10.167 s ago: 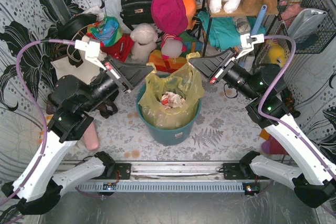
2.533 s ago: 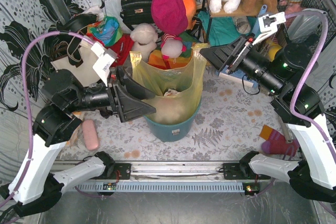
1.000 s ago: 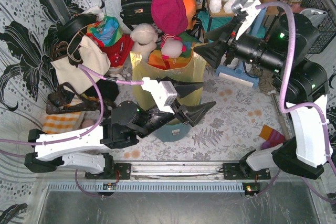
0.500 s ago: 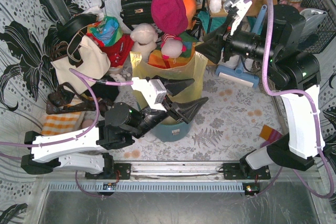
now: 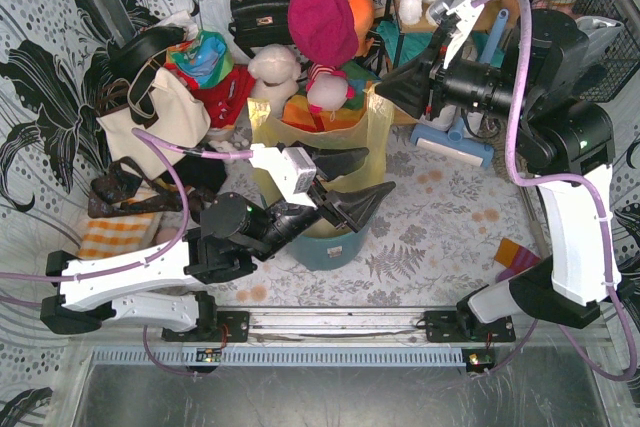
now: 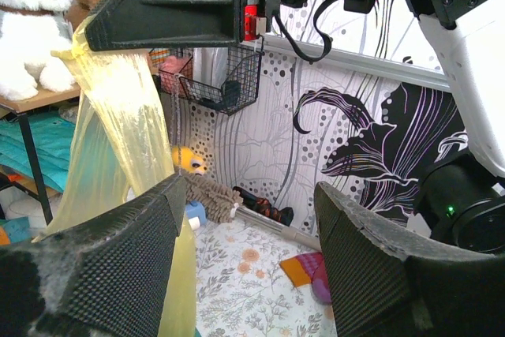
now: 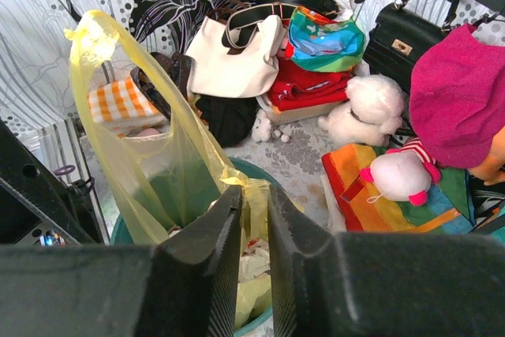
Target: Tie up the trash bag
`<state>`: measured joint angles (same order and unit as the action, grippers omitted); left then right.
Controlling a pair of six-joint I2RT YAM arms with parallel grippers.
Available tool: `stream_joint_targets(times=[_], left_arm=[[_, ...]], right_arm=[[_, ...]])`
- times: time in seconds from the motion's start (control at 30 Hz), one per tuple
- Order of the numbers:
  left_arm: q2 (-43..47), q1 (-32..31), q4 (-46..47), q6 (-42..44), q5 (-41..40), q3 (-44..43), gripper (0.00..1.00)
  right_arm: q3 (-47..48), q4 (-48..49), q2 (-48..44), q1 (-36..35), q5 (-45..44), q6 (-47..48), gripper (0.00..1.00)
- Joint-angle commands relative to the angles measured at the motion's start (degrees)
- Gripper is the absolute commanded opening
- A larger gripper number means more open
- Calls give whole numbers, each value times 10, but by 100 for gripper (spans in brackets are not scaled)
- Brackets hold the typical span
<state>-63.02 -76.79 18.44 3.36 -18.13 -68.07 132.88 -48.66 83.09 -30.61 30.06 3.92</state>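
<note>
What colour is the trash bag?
The trash bag is translucent yellow-green, clearest in the right wrist view.

The left gripper (image 6: 248,195) holds its textured fingers wide apart with nothing between them. Beyond, the trash bag (image 6: 118,124) hangs stretched from the right gripper (image 6: 102,31) (pinched at the tip). A white plush dog (image 6: 28,21) sits top left.
</note>
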Motion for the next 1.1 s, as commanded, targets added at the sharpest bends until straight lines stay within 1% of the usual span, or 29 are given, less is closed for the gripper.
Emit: stream_joint_targets(times=[0.0, 0.13, 0.3, 0.5, 0.87, 1.07], left_arm=[[11, 5, 24, -7, 4, 6, 75], [12, 7, 27, -9, 3, 11, 75], [8, 16, 37, -13, -2, 8, 75], [-11, 51, 12, -23, 3, -32, 73], [-25, 127, 27, -35, 84, -57, 74], [-36, 175, 43, -50, 151, -69, 77]], right_arm=[[-9, 36, -9, 2, 10, -5, 16], [-18, 50, -14, 3, 7, -10, 0], [-54, 93, -39, 3, 8, -21, 0], [-92, 149, -71, 2, 31, -44, 0], [-113, 180, -82, 2, 65, -62, 0], [-127, 186, -87, 3, 71, -67, 0]])
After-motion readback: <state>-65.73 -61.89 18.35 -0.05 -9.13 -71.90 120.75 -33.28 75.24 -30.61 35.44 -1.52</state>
